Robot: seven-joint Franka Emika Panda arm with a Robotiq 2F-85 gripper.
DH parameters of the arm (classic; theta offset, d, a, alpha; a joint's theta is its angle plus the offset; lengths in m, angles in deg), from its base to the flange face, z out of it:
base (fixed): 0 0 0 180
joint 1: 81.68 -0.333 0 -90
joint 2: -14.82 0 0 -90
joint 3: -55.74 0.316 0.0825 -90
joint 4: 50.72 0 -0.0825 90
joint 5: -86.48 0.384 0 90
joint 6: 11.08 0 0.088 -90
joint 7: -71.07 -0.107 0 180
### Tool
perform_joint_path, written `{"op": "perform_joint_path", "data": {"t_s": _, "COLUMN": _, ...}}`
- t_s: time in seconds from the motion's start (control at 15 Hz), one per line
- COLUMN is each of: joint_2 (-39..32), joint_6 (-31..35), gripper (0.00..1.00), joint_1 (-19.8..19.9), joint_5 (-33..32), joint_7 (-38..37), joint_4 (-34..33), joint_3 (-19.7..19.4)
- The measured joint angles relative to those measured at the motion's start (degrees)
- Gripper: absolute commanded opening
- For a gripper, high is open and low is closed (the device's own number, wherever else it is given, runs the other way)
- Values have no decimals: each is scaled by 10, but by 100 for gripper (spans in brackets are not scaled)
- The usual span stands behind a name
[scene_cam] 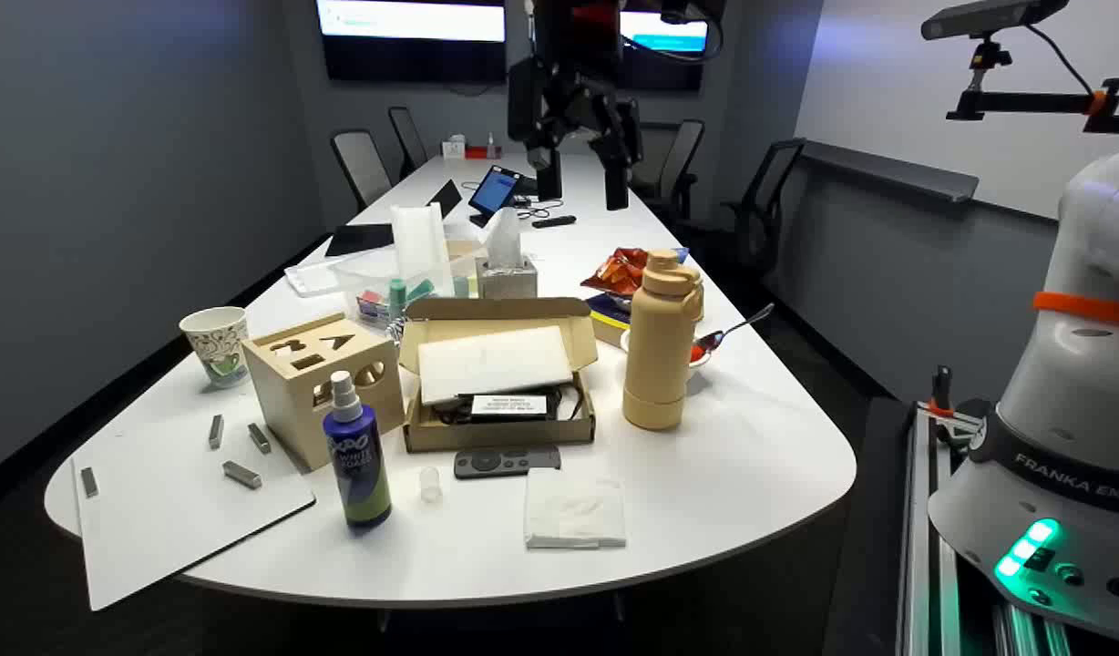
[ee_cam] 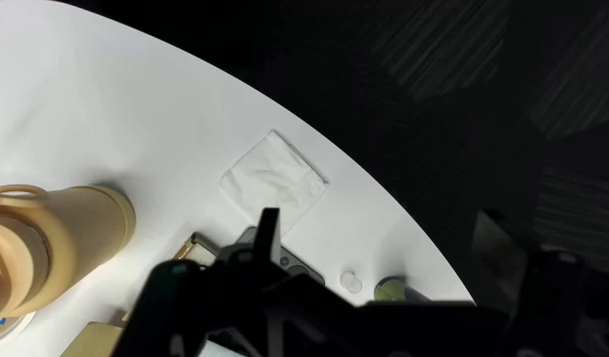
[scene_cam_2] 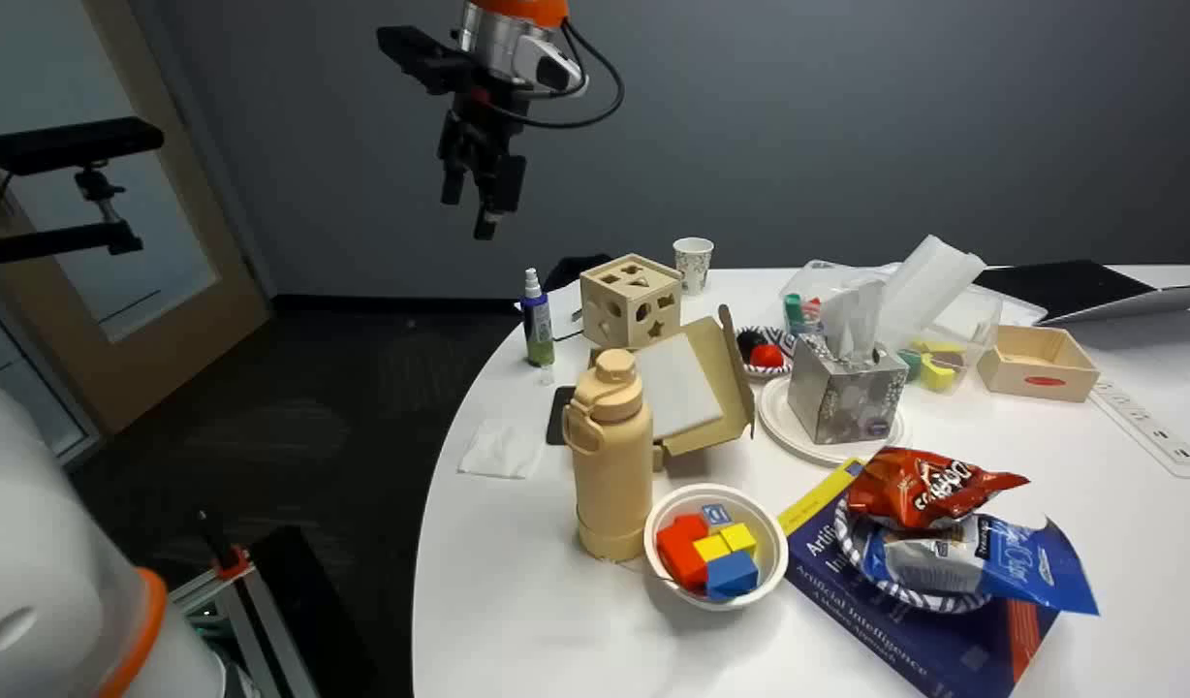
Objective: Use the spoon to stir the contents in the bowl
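Hanging high above the worktop (scene_cam: 760, 456): one hand (scene_cam: 583, 188), fingers spread wide, nothing between them. Height presumably chosen to clear whatever stands beneath.

Spoon (scene_cam: 746, 320), one. Lower than the hand and off to one side of it; slants out of the bowl (scene_cam_2: 773, 555) in an exterior view, handle reaching past the rim, probably so left to offer a grip. Whether its tip sits among the blocks (scene_cam_2: 713, 549): cannot be told.

Bowl, white. Below the hand, same side as the spoon. Its blocks, red, yellow and blue, apparently stand in for a mixture to be stirred.

Bottle (scene_cam_2: 614, 465), tan, upright. Below the hand, just beside the bowl, hiding part of it in the wrist view. Purpose unclear; a low approach past it would risk a knock.

Napkin (ee_cam: 274, 178), folded. More directly beneath the hand than the bowl; no evident part in the task.

Stirring not begun. Next move, by judgement: hand across, over the bottle, then closing on the handle.
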Motion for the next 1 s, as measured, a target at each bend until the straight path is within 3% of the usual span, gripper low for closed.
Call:
{"op": "perform_joint_path", "data": {"t_s": 0.53, "joint_2": 0, "joint_6": 1, "gripper": 100, "joint_1": 6, "joint_5": 0, "joint_7": 0, "joint_4": 0, "joint_3": -5}}
{"op": "perform_joint_path", "data": {"t_s": 1.0, "joint_2": 38, "joint_6": -1, "gripper": 100, "joint_1": 104, "joint_5": -1, "joint_7": -13, "joint_4": -6, "joint_3": -100}}
